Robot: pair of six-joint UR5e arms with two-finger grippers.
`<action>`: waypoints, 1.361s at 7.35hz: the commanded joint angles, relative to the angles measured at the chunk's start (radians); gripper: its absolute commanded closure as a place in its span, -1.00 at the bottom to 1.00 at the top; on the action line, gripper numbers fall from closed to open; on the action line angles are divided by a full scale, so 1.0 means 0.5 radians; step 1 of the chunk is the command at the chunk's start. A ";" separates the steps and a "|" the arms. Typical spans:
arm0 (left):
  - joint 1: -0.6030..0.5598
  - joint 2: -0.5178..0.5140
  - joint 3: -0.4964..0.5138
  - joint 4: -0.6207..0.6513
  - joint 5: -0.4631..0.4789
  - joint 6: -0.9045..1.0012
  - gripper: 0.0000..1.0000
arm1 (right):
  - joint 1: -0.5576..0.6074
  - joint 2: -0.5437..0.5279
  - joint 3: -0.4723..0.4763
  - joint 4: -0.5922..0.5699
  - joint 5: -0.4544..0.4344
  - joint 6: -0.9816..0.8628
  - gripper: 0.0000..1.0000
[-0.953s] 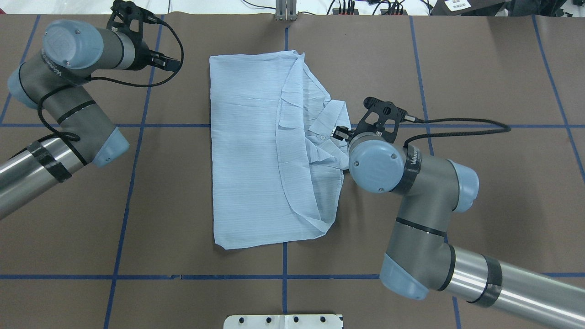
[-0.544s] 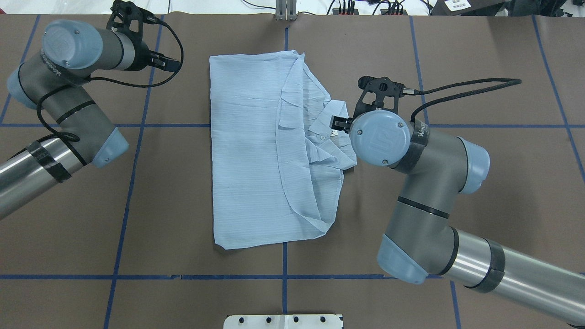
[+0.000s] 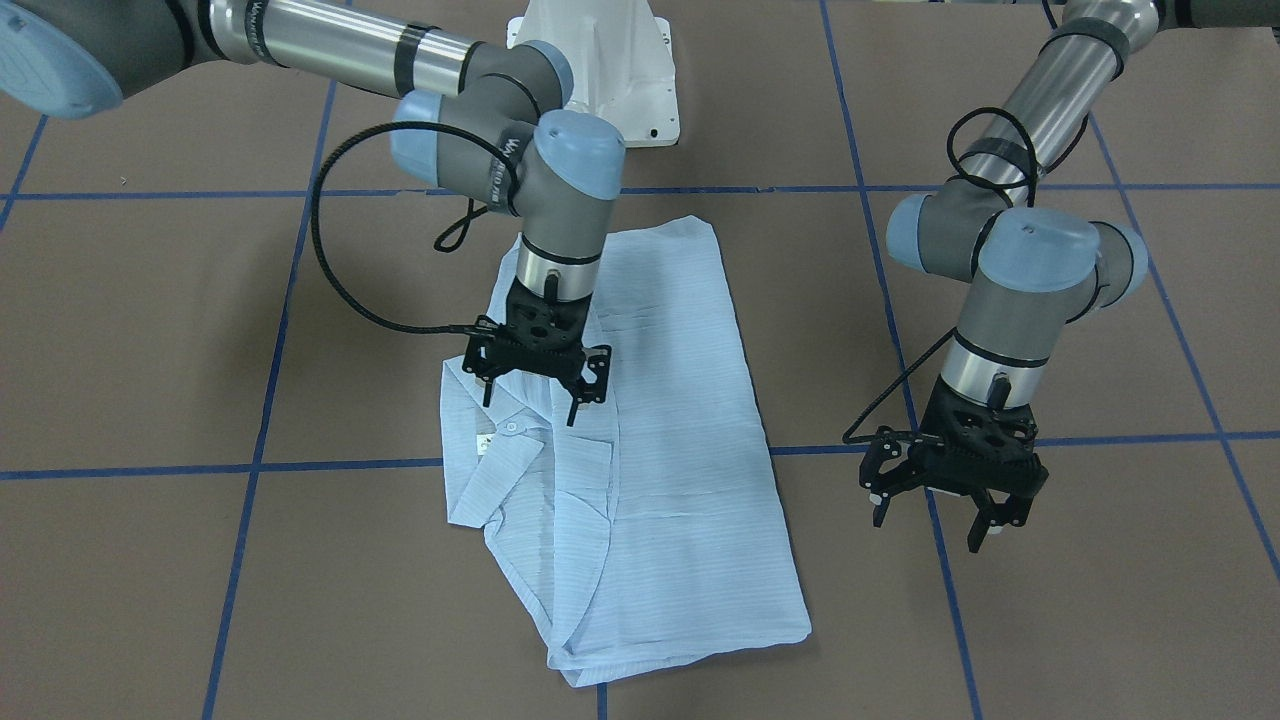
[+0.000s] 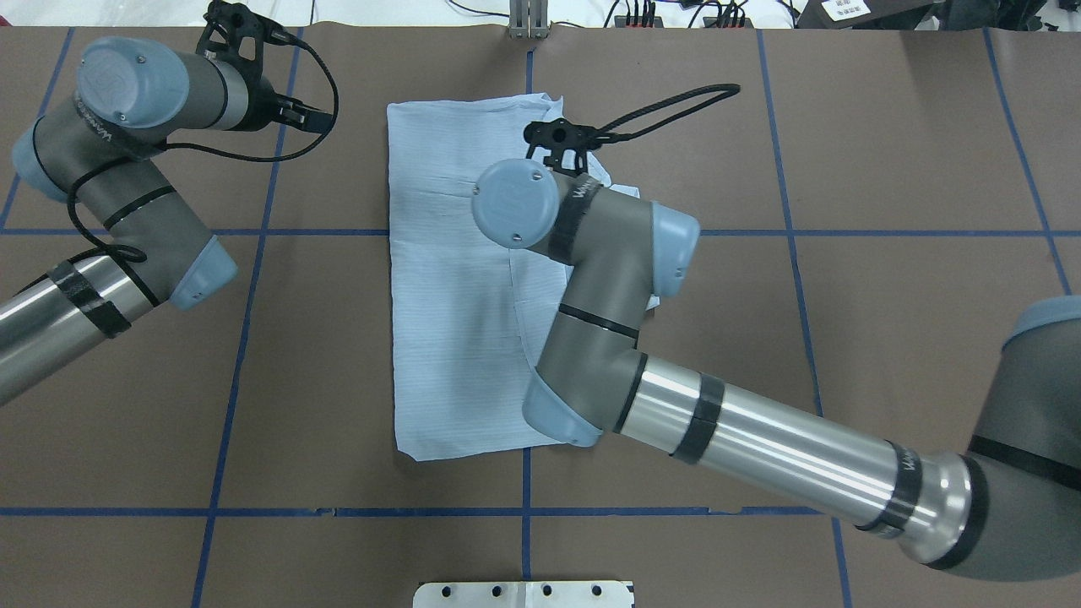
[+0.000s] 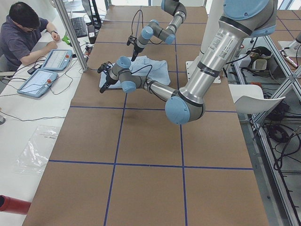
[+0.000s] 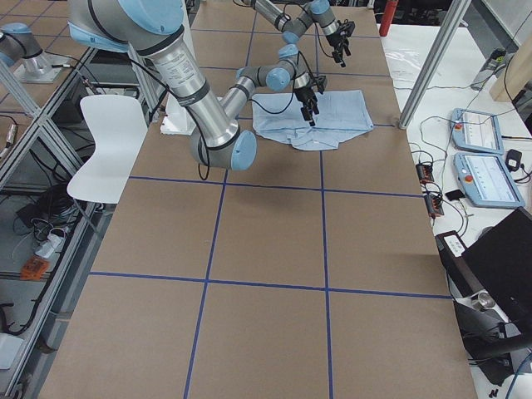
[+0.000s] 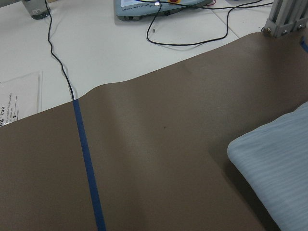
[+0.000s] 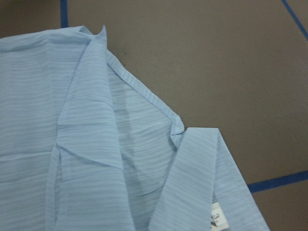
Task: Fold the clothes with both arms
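right gripper (image 4: 562, 145) has left the shirt's outer edge and swung inward over the shirt (image 4: 448, 321), and its arm now covers the folded right side. left gripper (image 4: 306, 112) has not shifted. from overhead the right fingers are hidden under the wrist, so their state cannot be told here.

facing the robot, the right gripper (image 3: 531, 397) hangs just above the shirt (image 3: 680, 450) near the collar (image 3: 495, 475). its fingers are spread with nothing between them, probably lining up a fresh grip on the upper layer. the left gripper (image 3: 930, 522) hovers over the table (image 3: 1100, 600), apart from the cloth, fingers spread too. it is likely parked clear until both arms are needed.

from the left end, the shirt (image 5: 153, 68) lies flat on the far part of the table, with both grippers by it.

from the right end, the shirt (image 6: 341, 112) shows the same layout, too small to add more.

left wrist view: only a rounded shirt corner (image 7: 279, 168) and a tape line (image 7: 89, 168); no fingers show.

right wrist view: the collar (image 8: 202, 187) and its label (image 8: 215, 219) lie directly below, which suggests that spot is the target.
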 commanded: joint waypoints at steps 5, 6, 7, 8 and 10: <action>0.002 0.000 0.000 -0.009 0.000 -0.004 -1.00 | -0.156 0.294 -0.482 -0.007 -0.002 -0.142 -1.00; 0.005 0.000 0.000 -0.013 0.000 -0.004 -1.00 | -0.156 0.291 -0.504 -0.007 -0.005 -0.212 -1.00; 0.005 0.000 0.000 -0.013 0.000 -0.004 -1.00 | -0.156 0.294 -0.519 -0.040 -0.005 -0.274 -1.00; 0.005 0.000 0.003 -0.013 0.000 -0.004 -1.00 | -0.153 0.312 -0.516 -0.095 0.001 -0.332 -1.00; 0.008 0.000 0.003 -0.016 0.000 -0.007 -1.00 | -0.140 0.334 -0.507 -0.206 0.001 -0.470 -1.00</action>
